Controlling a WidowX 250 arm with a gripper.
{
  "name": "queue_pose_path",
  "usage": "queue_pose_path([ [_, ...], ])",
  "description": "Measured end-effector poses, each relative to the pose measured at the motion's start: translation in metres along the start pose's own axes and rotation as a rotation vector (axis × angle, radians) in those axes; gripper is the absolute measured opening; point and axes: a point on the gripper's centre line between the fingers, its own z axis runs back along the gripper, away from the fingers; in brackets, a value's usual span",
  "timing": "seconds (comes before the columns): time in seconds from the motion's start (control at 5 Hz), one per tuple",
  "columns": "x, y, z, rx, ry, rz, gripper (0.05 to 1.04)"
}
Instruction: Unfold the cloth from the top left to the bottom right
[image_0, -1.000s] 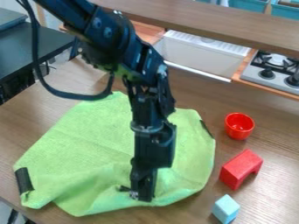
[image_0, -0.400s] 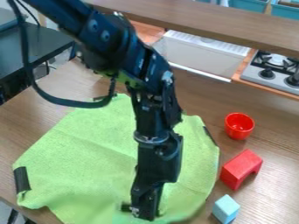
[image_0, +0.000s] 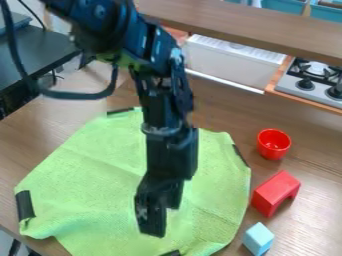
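The green cloth (image_0: 93, 175) lies spread over most of the brown wooden table (image_0: 300, 162), its middle a little toward 7 o'clock from the middle of the view. Most of it is flat, with soft ripples toward its 7 o'clock side. It has 4 black strips along its edge – at about 12, 2, 6 and 9 o'clock as the cloth lies

The black gripper (image_0: 152, 231) hangs down over the lower part of the cloth, toward 6 o'clock in the view, its tip tilted slightly to 7 o'clock. How far open it is, and whether it has hold of anything, I cannot tell; nor can I tell if it touches the cloth. The arm (image_0: 143, 42) comes in from the top edge at 11 o'clock, with a black cable (image_0: 73, 95) looping out on its 9 o'clock side.

Off the cloth's edge are 3 things: a red cup (image_0: 274, 144), upright, near its 2 o'clock side; a red arch block (image_0: 275, 192) just beside it at 3 o'clock; and a light blue block (image_0: 258, 239) just beside it at 4 o'clock – apart from the red block. Farther back are a white sink (image_0: 230, 62) at 1 o'clock in the view, a stove (image_0: 310, 85) at 2, and a dark table (image_0: 37, 55) at 10
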Motion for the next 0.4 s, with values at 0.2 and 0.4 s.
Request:
queue_pose_path([
  [0.2, -0.014, 0.018, 0.015, 0.028, -0.034, 0.022, 0.999],
  [0.4, -0.032, 0.044, 0.016, 0.081, -0.037, 0.062, 0.999],
])
